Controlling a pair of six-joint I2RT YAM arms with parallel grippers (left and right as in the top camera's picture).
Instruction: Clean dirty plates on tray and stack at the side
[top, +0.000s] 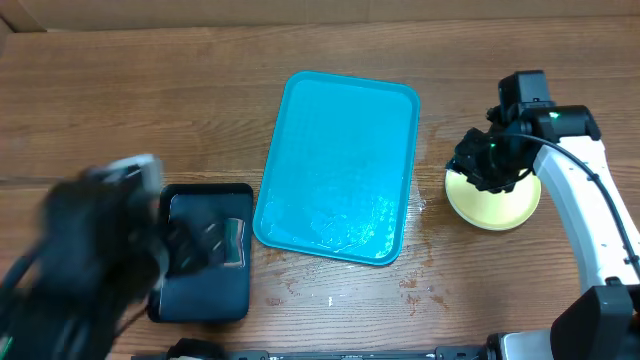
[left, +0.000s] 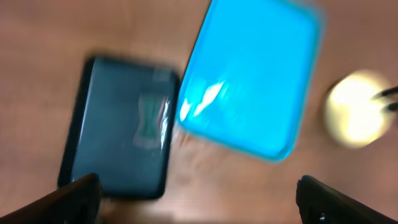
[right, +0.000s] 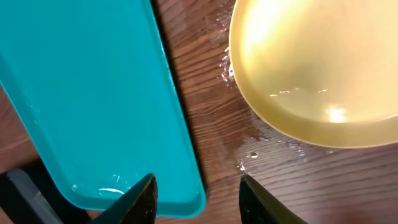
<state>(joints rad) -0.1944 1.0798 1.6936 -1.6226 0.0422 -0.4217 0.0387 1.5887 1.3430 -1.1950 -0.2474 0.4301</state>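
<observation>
A yellow-green plate (top: 497, 205) is found on the table (top: 110, 100), just right of the tray (top: 340, 165) and clear of its rim; whether more plates lie beneath it cannot be told. In the right wrist view its surface (right: 311, 68) is seen glossy, with no smear visible. The tray is set at mid-table, slightly tilted, and a wet sheen is noted at its near end. Droplets (right: 249, 152) are observed on the wood between tray and plate. The right gripper (top: 495, 160) is held above the plate's far edge; its fingers (right: 140, 199) are spread apart and nothing is gripped. A black tray (top: 205, 255) is placed left of the tray, near its near corner, with a greenish item (top: 235, 243) inside, too blurred to identify. The left gripper (left: 199, 205) is recorded over the black tray's left side, heavily blurred; its fingers (left: 68, 199) are parted wide and nothing is held.
</observation>
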